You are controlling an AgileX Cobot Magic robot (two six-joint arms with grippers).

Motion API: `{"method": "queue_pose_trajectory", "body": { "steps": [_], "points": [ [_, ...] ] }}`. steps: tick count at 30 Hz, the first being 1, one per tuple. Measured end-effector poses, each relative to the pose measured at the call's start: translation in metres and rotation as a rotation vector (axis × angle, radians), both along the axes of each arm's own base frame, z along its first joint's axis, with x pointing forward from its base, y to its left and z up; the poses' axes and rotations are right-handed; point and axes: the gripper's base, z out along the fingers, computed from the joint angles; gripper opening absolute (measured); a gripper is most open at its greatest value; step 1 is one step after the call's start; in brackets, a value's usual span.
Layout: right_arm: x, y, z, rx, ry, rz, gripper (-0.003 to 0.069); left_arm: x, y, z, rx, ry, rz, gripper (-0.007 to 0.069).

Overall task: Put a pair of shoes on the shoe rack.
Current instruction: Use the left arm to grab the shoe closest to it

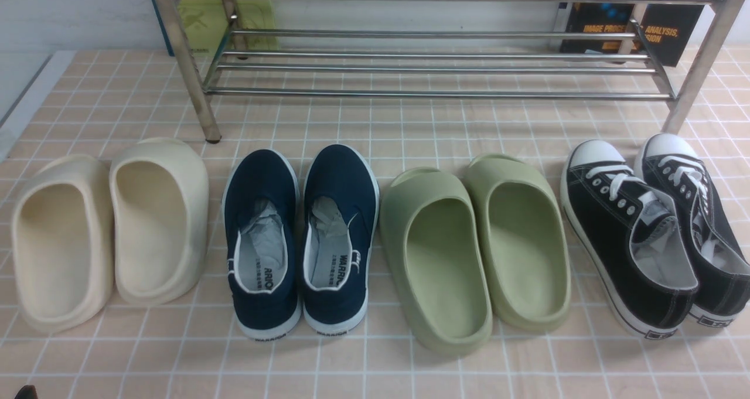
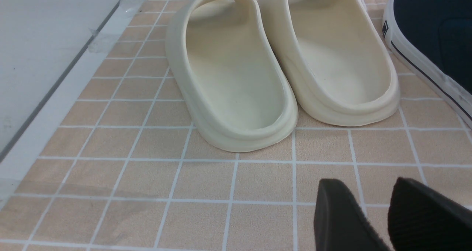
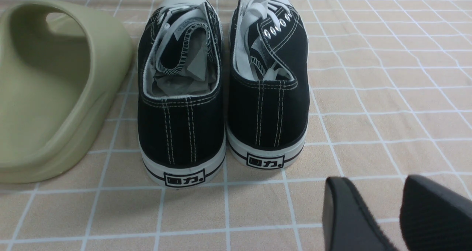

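Note:
The pair of shoes, two navy slip-ons with white soles and paper stuffing, stands side by side with heels toward me: left shoe (image 1: pixel 262 241), right shoe (image 1: pixel 338 235). One edge of the left one (image 2: pixel 431 33) shows in the left wrist view. The shoe rack (image 1: pixel 433 94), of shiny metal tubes, stands behind them with bare shelves. My left gripper (image 2: pixel 367 184) hovers low over the tiled mat, short of the cream slides, open and holding nothing. My right gripper (image 3: pixel 374 181) is open too, behind the heels of the black sneakers, with nothing between its fingers.
Cream slides (image 1: pixel 61 241) (image 2: pixel 228 70) sit left of the navy pair. Green slides (image 1: pixel 436 252) (image 3: pixel 48 85) sit to its right. Black lace-up sneakers (image 1: pixel 627 235) (image 3: pixel 182 92) are at the far right. Books (image 1: pixel 633 30) lean behind the rack. The mat's edge (image 2: pixel 55 100) runs along the left.

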Motion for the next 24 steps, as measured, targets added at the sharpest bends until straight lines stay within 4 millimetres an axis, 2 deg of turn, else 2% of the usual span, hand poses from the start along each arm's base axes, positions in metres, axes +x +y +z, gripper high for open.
{"method": "queue_pose_trajectory", "body": {
  "steps": [11, 13, 17, 18, 19, 22, 24],
  "points": [
    [0.0, 0.0, 0.0, -0.006, 0.001, 0.0, 0.024, 0.0, 0.0, 0.001, -0.012, -0.012, 0.005, 0.0241],
    [0.0, 0.0, 0.0, -0.006, 0.001, 0.0, 0.024, 0.001, -0.001, 0.002, -0.114, -0.028, 0.015, 0.0241],
    [0.0, 0.0, 0.0, 0.0, 0.0, 0.0, 0.024, 0.002, -0.007, 0.004, -0.506, -0.078, 0.055, 0.0241],
    [0.0, 0.0, 0.0, 0.0, 0.0, 0.0, 0.024, 0.002, -0.007, 0.004, -0.506, -0.078, 0.055, 0.0241],
    [0.0, 0.0, 0.0, 0.0, 0.0, 0.0, 0.024, 0.002, -0.009, 0.006, -0.684, -0.095, 0.072, 0.0241],
    [0.0, 0.0, 0.0, 0.0, 0.0, 0.0, 0.024, 0.003, -0.012, 0.01, -1.027, -0.13, 0.108, 0.0241],
    [0.0, 0.0, 0.0, 0.0, 0.0, 0.0, 0.024, 0.003, -0.013, 0.012, -1.146, -0.143, 0.122, 0.0241]
  ]
}}
